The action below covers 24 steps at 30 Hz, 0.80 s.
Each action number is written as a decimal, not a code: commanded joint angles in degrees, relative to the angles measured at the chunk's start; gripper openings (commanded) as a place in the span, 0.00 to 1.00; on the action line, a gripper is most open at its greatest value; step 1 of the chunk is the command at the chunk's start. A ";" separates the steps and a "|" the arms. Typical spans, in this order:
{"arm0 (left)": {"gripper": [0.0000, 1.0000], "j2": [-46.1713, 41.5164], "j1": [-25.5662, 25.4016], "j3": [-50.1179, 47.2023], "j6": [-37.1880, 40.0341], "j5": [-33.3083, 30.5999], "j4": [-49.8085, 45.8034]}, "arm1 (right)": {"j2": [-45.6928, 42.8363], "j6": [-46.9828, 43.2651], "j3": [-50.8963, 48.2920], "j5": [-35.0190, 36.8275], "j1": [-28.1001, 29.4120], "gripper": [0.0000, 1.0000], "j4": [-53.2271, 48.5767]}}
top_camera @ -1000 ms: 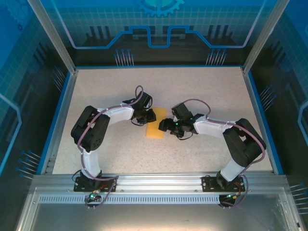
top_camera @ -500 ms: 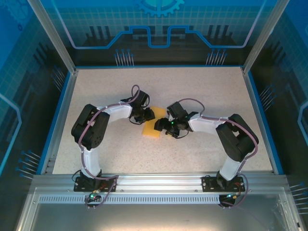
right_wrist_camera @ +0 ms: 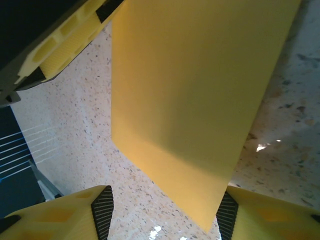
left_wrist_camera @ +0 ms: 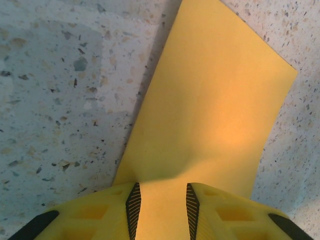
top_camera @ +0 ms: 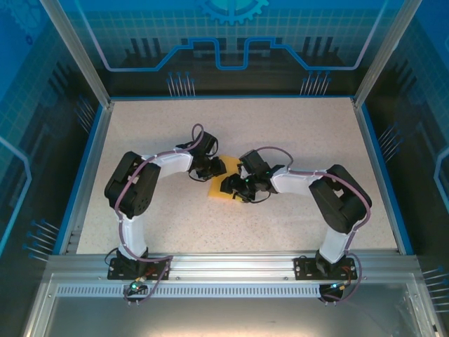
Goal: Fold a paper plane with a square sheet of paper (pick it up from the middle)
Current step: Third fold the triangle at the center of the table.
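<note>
The paper lies at the middle of the table, between the two grippers. It is seen as a smooth rectangle, its long axis running roughly near to far with a slight tilt.

The left gripper is set at the paper's far end and the right gripper at its near end, so neither arm is clearly nearer.

In the left wrist view the paper stretches straight away from the fingertips, with its end taken in between the pads. A gap is seen between those pads. The sheet is not gripped.

In the right wrist view the jaws are held apart with nothing clasped, and the paper's lower edge and corner are straddled by them. The right-hand pad is just beside that corner, while the other is apart from the sheet. The paper therefore lies directly ahead of the right gripper, to its left in the scene, with the long axis leading away toward the left gripper.

The coming move is judged to turn on this straddle: the edge must be caught squarely between the pads before any fold is made.

Both arms are bent at the elbow, their forearms directed inward toward each other and their wrists kept low over the table.
</note>
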 commanded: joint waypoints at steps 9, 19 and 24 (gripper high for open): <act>0.35 1.79 0.45 0.51 -1.11 0.92 -2.56 | -0.92 2.32 -2.77 0.00 0.93 0.40 2.60; 0.35 1.66 0.57 0.67 -0.99 0.81 -2.70 | -4.85 4.48 -7.94 2.20 0.93 0.38 8.88; 0.35 1.61 0.56 0.73 -0.95 0.89 -2.81 | -4.91 5.25 -8.74 2.00 0.93 0.37 11.78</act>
